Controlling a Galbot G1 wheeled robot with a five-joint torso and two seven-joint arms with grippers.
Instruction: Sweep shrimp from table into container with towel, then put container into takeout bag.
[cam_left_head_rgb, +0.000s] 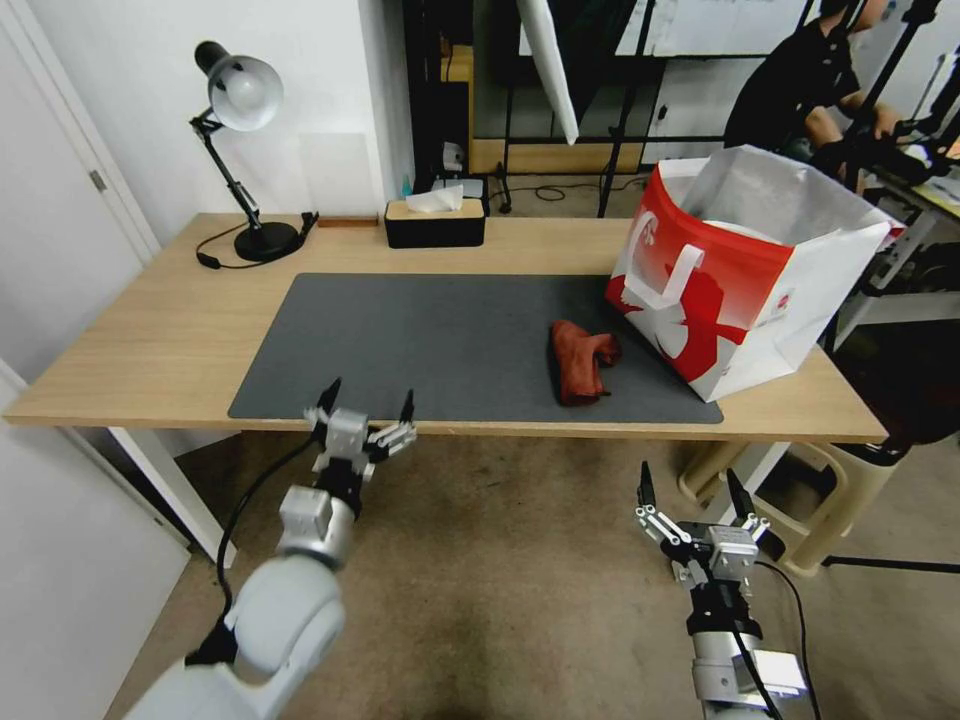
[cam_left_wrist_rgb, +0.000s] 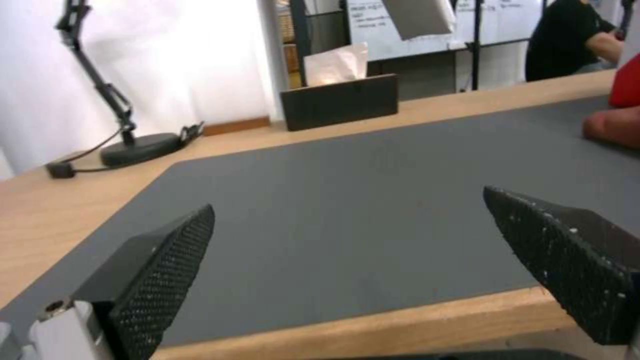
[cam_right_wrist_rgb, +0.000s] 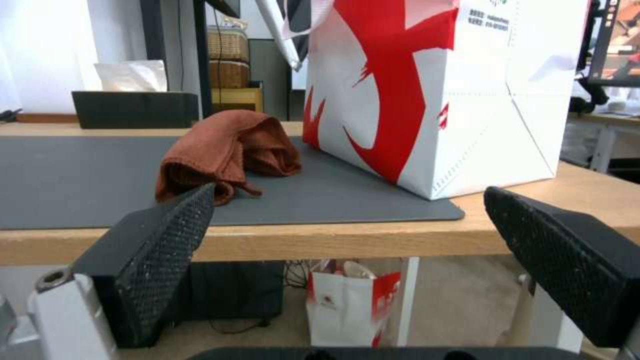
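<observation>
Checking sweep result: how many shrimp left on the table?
0 visible on the table or its grey mat. The crumpled towel and takeout bag could hide some.

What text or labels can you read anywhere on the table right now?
Nothing reads clearly.
Takeout bag: small printed lines near its top edge, too small to read.
Takeout bag, head view: small round red logo, illegible.
Tissue box: no visible text.

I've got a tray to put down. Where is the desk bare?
The grey mat is bare from its left edge to the towel. Bare wood lies left of it, before the lamp. The takeout bag and towel crowd the right end. The left hand hangs open at the front edge.
</observation>
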